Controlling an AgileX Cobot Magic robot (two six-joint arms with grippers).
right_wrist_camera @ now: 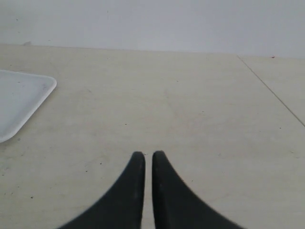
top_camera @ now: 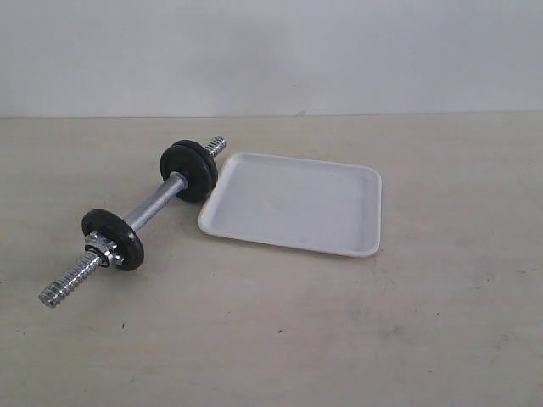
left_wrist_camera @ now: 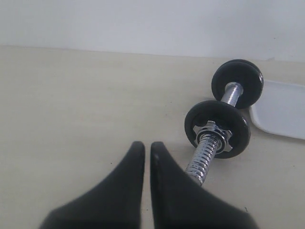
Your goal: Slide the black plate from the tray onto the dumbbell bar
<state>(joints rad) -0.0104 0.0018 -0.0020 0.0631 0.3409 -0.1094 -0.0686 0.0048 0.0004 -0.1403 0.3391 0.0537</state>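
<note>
The dumbbell bar [top_camera: 153,202] lies slantwise on the beige table, left of the white tray [top_camera: 297,203]. One black plate [top_camera: 113,238] sits on the bar's near end behind a chrome star nut [top_camera: 103,250]. Another black plate [top_camera: 189,170] sits on its far end beside the tray's corner. Nothing lies in the tray. Neither gripper shows in the exterior view. In the left wrist view my left gripper [left_wrist_camera: 147,145] is shut and empty, just short of the bar's threaded end [left_wrist_camera: 205,152]. My right gripper [right_wrist_camera: 148,155] is shut and empty over bare table, with the tray's corner [right_wrist_camera: 19,100] off to one side.
A white wall [top_camera: 271,51] closes off the table's far edge. A thin seam [right_wrist_camera: 271,90] runs across the table surface in the right wrist view. Bare tabletop spreads in front of the bar and the tray.
</note>
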